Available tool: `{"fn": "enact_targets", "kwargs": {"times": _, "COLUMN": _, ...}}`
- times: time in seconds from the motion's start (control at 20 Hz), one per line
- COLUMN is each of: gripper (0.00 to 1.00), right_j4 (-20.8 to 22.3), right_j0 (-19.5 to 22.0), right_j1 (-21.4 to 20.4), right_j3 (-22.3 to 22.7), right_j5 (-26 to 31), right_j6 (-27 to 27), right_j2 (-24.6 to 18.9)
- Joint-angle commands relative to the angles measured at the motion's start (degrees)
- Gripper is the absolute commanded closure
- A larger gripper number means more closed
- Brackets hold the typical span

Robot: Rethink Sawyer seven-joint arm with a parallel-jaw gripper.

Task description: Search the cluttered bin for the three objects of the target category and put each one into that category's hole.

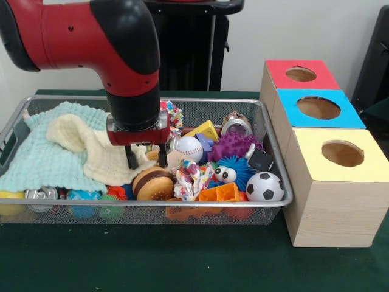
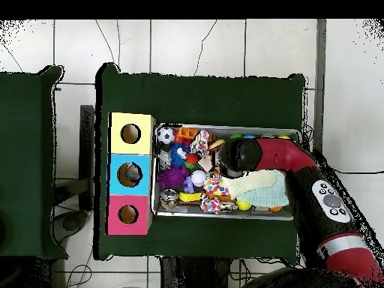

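Note:
My gripper hangs in the middle of the wire bin, fingers apart and open, nothing held. It is just above a toy burger and at the edge of a cream cloth. To its right lie a baseball, a purple spiky ball, a blue fuzzy toy with eyes and a soccer ball. Right of the bin stand three boxes with round holes: red, blue, yellow. In the overhead view the arm hides the gripper.
A pale green cloth covers the bin's left half, with small balls and a can beneath its front edge. A yellow block, a tin can, an orange toy and a bright wrapped toy crowd the right half.

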State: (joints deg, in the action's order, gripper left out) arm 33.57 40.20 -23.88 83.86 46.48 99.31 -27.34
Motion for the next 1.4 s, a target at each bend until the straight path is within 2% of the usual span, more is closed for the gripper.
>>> {"fn": "enact_targets", "kwargs": {"times": 0.05, "gripper": 0.0, "right_j4": 5.6, "right_j0": 1.2, "right_j1": 10.2, "right_j3": 0.6, "right_j5": -7.0, "right_j6": -6.3, "right_j2": 1.3}}
{"fn": "enact_targets", "kwargs": {"times": 0.4, "gripper": 0.0, "right_j4": 6.0, "right_j0": 1.1, "right_j1": 10.3, "right_j3": 0.3, "right_j5": -7.8, "right_j6": -6.9, "right_j2": 1.4}}
{"fn": "enact_targets", "kwargs": {"times": 0.45, "gripper": 1.0, "right_j4": 5.6, "right_j0": 1.2, "right_j1": 10.5, "right_j3": 0.2, "right_j5": -7.4, "right_j6": -7.5, "right_j2": 1.3}}
{"fn": "enact_targets", "kwargs": {"times": 1.2, "gripper": 1.0, "right_j4": 5.2, "right_j0": 0.2, "right_j1": 10.3, "right_j3": -0.1, "right_j5": -6.1, "right_j6": -7.9, "right_j2": 2.1}}
{"fn": "enact_targets", "kwargs": {"times": 1.4, "gripper": 1.0, "right_j4": 5.0, "right_j0": -1.0, "right_j1": 9.1, "right_j3": 1.2, "right_j5": -6.5, "right_j6": -5.6, "right_j2": 2.8}}
